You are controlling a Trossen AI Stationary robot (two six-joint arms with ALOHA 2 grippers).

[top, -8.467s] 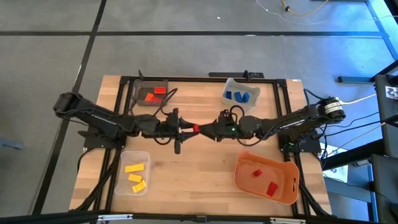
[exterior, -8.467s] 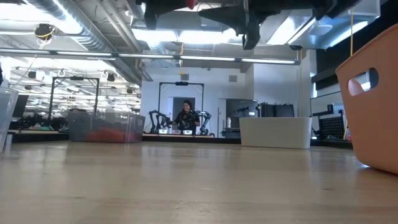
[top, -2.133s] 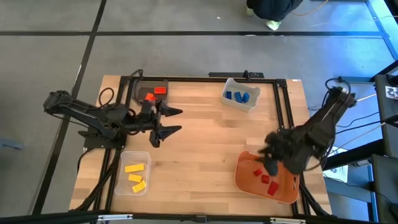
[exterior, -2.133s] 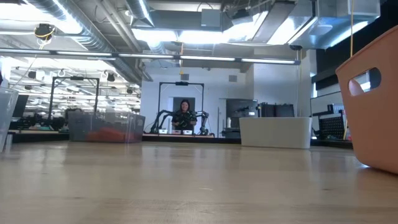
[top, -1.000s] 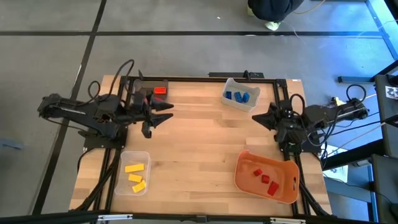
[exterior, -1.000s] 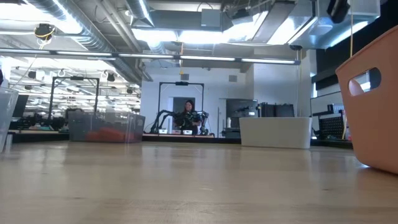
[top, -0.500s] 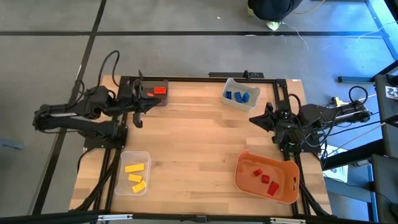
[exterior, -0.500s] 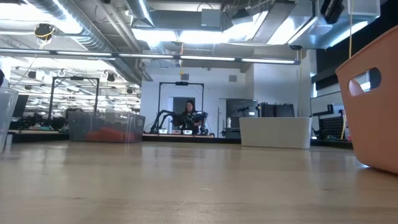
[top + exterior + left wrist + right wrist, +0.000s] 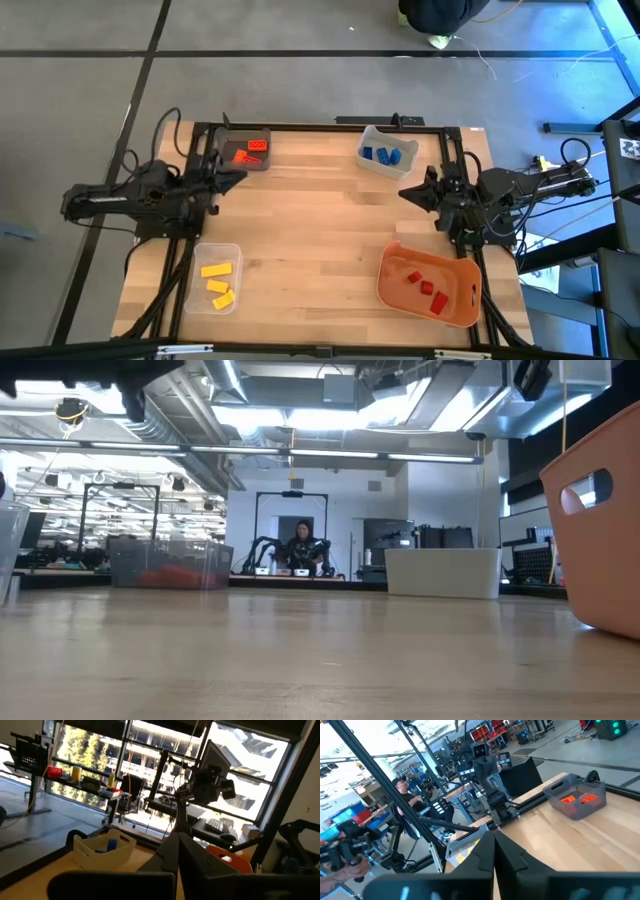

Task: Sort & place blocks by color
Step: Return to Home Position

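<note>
The blocks lie sorted in four containers. Orange and red blocks (image 9: 247,150) are in a grey bin (image 9: 228,161), and blue blocks (image 9: 386,154) are in a white bin (image 9: 371,133). Yellow blocks (image 9: 217,280) fill a clear bin (image 9: 198,256), and red blocks (image 9: 426,285) an orange tray (image 9: 460,308). My left gripper (image 9: 236,173) hovers shut and empty at the table's left edge, near the grey bin. My right gripper (image 9: 405,193) hovers shut and empty at the right side, between the white bin and the tray.
A black frame (image 9: 330,127) runs along the table's far, left and right edges. Bare wood (image 9: 320,230) spreads across the middle of the table. A person (image 9: 302,546) is in the room far behind the table, and another person (image 9: 400,788) is off to one side.
My left gripper has shut from partly open. It has drawn back toward the table's left edge, ending beside the grey bin.
</note>
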